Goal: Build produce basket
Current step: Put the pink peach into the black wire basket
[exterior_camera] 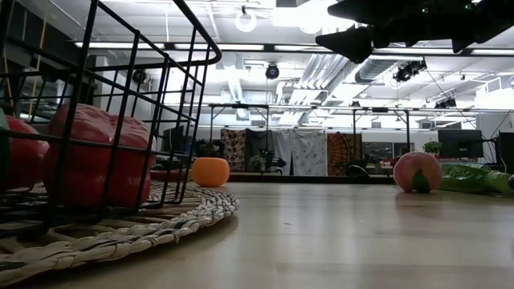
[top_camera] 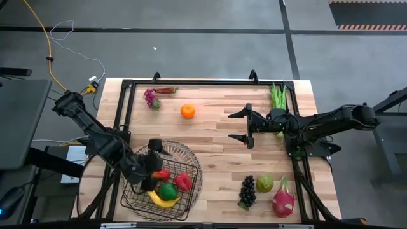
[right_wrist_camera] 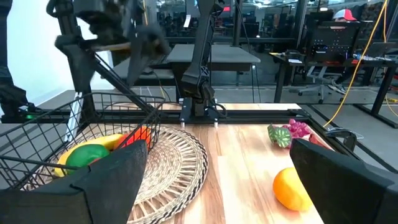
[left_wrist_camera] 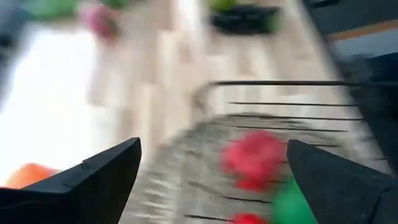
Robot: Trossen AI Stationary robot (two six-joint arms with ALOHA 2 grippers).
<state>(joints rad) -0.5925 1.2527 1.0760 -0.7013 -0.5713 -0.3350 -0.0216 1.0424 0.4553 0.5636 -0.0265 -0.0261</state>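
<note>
Wooden table (top_camera: pixel 210 137), rectangular dark wire-mesh basket (top_camera: pixel 162 181) at 7 o'clock holding banana (top_camera: pixel 163 201), left gripper (top_camera: pixel 154 152) fingers apart above it, right gripper (top_camera: pixel 245 126) spread wide near centre.

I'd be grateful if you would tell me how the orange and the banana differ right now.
The orange is round and orange; the banana is long, curved and yellow. The orange lies out on the bare table, toward its far side; the banana lies inside the basket, beside other produce. The orange sits alone, the banana touches its neighbours. Neither is held by a gripper.
</note>
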